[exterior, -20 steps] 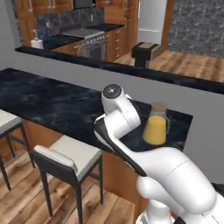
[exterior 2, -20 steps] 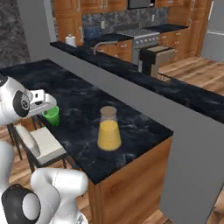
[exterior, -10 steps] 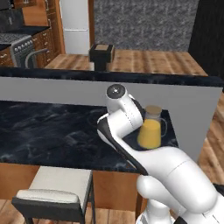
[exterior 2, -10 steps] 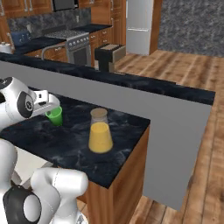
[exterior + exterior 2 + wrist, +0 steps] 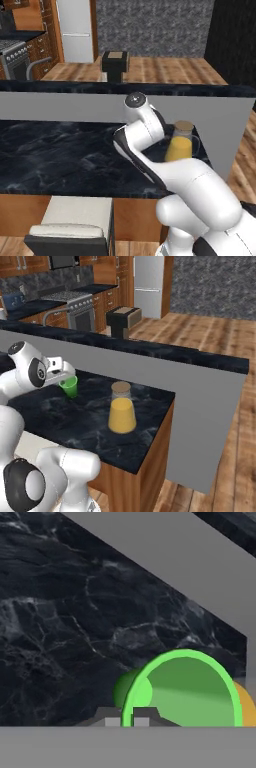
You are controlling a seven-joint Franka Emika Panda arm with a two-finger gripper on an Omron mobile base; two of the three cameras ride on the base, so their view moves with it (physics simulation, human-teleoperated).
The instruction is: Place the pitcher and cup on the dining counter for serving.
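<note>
The cup (image 5: pixel 69 387) sits at centre left of the right base view, clenched at its rim by the gripper (image 5: pixel 65 376), just above or on the dining counter (image 5: pixel 60 421). The pitcher (image 5: pixel 122 408) stands on that slab nearby, to its right.

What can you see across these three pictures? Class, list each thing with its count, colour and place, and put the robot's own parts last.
pitcher: one, clear glass with orange liquid and tan cork lid, upright on the dining counter near its end
cup: one, bright green, at the gripper, over the dining counter beside the pitcher
dining counter: one, dark marbled, with a raised grey back ledge
stool: one, pale seat, below the counter's front edge
coffee machine: one, dark, behind the ledge
gripper: one, white, shut on the cup's rim
</note>
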